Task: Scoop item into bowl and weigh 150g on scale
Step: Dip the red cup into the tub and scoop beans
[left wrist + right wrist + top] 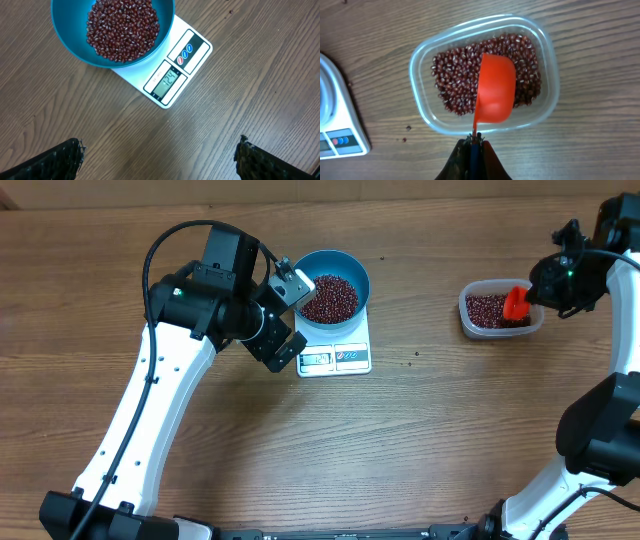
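The wooden table [450, 440] is the broadest thing here, brown and matte with long straight grain. On it, under my left arm's reach, sits the scale [352, 340], a flat white rectangle of smooth plastic with rounded corners. A small grey display and a label panel with round coloured marks run along its front edge; the digits read 124. The bowl [335, 262] stands on the scale's platform, round, deep and glossy blue, and it overhangs the back edge. Well apart on the right lies a clear plastic tub [538, 320], a rounded rectangle with thin see-through walls. My left gripper [292, 318] hovers just beside the bowl and scale with its dark, rough-padded jaws spread wide and nothing between them. My right gripper [475, 145] has its jaws pinched together on the thin handle of the scoop [496, 90], smooth red-orange plastic with a rounded cup that hangs over the tub. The beans [122, 27], tiny dark red-brown ovals, form a loose heap in the bowl, and more cover the tub's floor.
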{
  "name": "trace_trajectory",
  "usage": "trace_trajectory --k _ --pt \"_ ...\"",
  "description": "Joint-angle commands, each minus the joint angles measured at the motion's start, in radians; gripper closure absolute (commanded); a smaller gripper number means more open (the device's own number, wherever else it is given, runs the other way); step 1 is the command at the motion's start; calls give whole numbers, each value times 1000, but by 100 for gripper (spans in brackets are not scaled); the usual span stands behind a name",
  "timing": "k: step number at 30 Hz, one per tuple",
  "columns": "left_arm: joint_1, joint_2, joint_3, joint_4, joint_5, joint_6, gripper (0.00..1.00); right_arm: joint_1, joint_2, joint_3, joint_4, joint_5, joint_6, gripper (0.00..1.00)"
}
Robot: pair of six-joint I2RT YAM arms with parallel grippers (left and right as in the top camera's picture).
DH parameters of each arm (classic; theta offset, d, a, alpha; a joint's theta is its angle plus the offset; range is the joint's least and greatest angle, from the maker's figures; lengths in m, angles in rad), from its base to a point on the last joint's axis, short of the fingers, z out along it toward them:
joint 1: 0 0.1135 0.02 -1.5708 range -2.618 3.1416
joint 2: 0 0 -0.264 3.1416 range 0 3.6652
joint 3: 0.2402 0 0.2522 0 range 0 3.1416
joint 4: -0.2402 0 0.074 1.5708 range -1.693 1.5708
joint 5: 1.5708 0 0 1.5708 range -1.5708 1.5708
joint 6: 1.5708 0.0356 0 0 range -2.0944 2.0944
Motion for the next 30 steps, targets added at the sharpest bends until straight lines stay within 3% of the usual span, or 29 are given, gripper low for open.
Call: trace_trajectory --k 1,13,30 --pt "3 6 -6 1 1 15 0 4 -21 -48 42 -9 -3 96" --pt "3 6 -6 1 1 15 0 10 -5 -146 156 -47 -3 96" --pt "3 6 -6 1 1 15 1 110 61 -146 146 -47 -3 96"
